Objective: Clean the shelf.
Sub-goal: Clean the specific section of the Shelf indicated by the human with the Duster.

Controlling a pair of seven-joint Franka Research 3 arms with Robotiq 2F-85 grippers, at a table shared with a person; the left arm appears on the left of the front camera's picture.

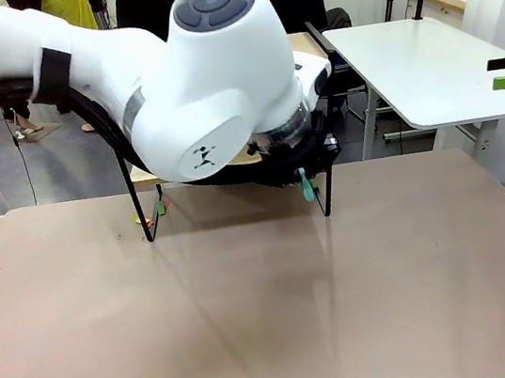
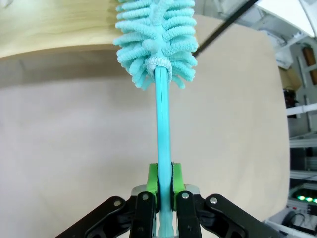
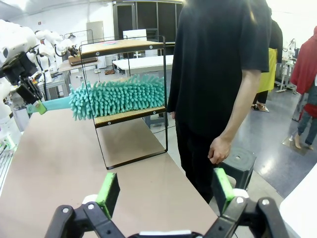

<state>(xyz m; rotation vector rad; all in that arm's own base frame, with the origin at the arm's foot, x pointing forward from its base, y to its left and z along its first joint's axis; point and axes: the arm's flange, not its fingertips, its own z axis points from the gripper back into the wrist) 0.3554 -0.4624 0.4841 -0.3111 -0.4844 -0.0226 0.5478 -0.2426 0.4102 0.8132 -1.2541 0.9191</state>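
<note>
**Shelf and duster.** The shelf point(image 3: 130, 115) stands upright on the table point(image 1: 272, 319), with a person just beside it. The left gripper point(image 2: 165, 178), fingers clamped on the handle, holds the teal duster point(image 3: 119, 96) along the shelf's lower board. The right gripper point(image 3: 166, 189), well short of the shelf, gapes wide and empty. We judge the shelf light, stiff and easily shoved (steady it by a frame upright). Its boards appear otherwise bare.

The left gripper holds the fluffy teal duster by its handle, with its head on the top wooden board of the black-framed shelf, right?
Not the top. The right wrist view shows the head of the fluffy teal duster on the lower wooden board of the black-framed shelf; the left gripper does hold its handle.
</note>
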